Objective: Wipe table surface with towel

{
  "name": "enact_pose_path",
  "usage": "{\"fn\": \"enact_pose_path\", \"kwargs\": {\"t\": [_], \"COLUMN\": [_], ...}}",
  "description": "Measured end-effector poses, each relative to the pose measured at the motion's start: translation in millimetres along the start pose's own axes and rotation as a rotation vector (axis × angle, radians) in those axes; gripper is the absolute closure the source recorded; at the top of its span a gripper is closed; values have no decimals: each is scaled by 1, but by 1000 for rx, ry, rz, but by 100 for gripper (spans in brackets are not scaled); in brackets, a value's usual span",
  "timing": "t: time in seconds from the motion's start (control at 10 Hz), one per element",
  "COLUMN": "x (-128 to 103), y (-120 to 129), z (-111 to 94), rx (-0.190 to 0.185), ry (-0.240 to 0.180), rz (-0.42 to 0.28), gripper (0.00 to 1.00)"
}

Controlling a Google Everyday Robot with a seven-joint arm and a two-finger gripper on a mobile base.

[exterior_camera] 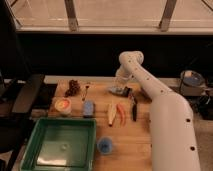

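My white arm (165,110) reaches from the lower right up and over the wooden table (135,145). Its gripper (119,89) is low at the back middle of the table. It sits on or just over a small grey patch (115,91) that may be the towel; I cannot tell for sure. The arm hides the table's right part.
A green tray (60,145) fills the front left, with a blue cup (104,145) beside it. A blue sponge (89,107), orange bowl (63,105), dark grapes (73,87), banana (110,114), red pepper (121,113) and black utensil (133,107) lie across the middle.
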Motion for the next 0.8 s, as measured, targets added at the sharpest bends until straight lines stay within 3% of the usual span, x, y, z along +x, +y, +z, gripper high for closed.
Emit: {"fn": "enact_pose_path", "kwargs": {"t": [0.1,0.4,0.6,0.8], "x": [-9,-68,-101,-109], "y": [-7,-16,-1,23], "z": [2,-2,-12,-11], "rx": [6,39,52,21], "ry": [-15,-124,-187,-205], "rz": [-15,-93,-133,-136], "gripper": [80,80,80,80]}}
